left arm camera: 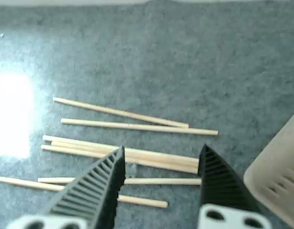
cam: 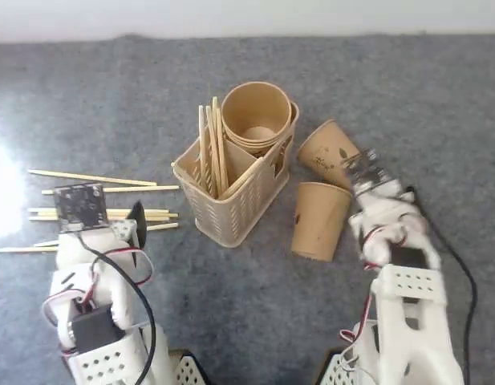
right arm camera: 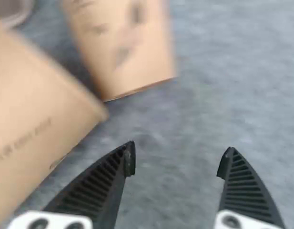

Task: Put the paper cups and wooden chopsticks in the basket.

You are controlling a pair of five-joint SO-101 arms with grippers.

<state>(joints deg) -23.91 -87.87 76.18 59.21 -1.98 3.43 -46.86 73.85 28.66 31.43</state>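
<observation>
A cream slotted basket (cam: 231,210) stands mid-table, holding upright wooden chopsticks (cam: 211,148) and stacked paper cups (cam: 259,112). Two more paper cups lie on their sides to its right: one farther back (cam: 327,152) (right arm camera: 123,43), one nearer (cam: 319,220) (right arm camera: 32,124). Several loose chopsticks (cam: 103,212) (left arm camera: 132,126) lie on the mat at the left. My left gripper (cam: 123,215) (left arm camera: 162,152) hovers open over those chopsticks, holding nothing. Just right of the lying cups, my right gripper (cam: 361,178) (right arm camera: 179,150) is open over bare mat, apart from both cups.
A grey felt mat (cam: 407,88) covers the table up to a pale wall at the back. The basket's corner (left arm camera: 280,176) sits close beside the left gripper. A bright glare patch (cam: 2,184) lies at the left edge.
</observation>
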